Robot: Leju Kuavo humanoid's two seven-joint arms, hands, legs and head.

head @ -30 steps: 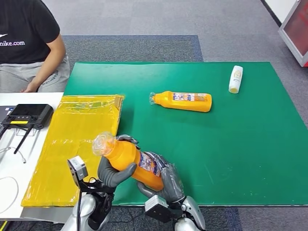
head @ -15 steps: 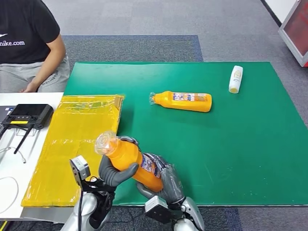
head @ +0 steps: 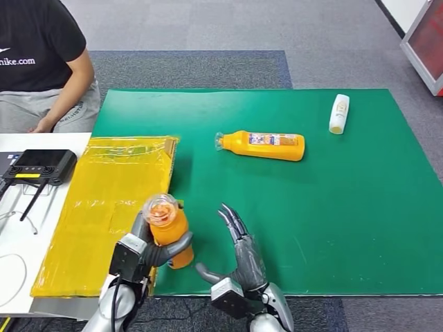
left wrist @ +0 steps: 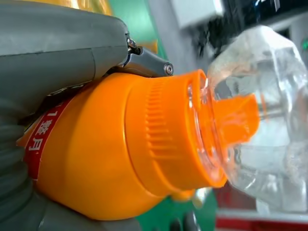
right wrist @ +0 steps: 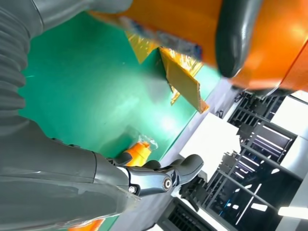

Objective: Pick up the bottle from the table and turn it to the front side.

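My left hand grips an orange bottle near the front edge of the green mat. The bottle stands nearly upright, and its clear cap points up at the head camera. The left wrist view shows the orange bottle close up, with the clear cap over an orange spout and my left hand wrapped round the body. My right hand is open, fingers spread, just to the right of the bottle and apart from it. In the right wrist view my right hand is empty, with the bottle beyond it.
A second orange bottle lies on its side mid-mat, and a white bottle lies at the far right. A piece of cardboard covered in yellow tape covers the mat's left edge. A black controller sits on the white table. A person sits at the far left.
My right hand has let go of the bottle and opened. My left hand has swung the bottle from a slant to nearly upright and a little to the left.
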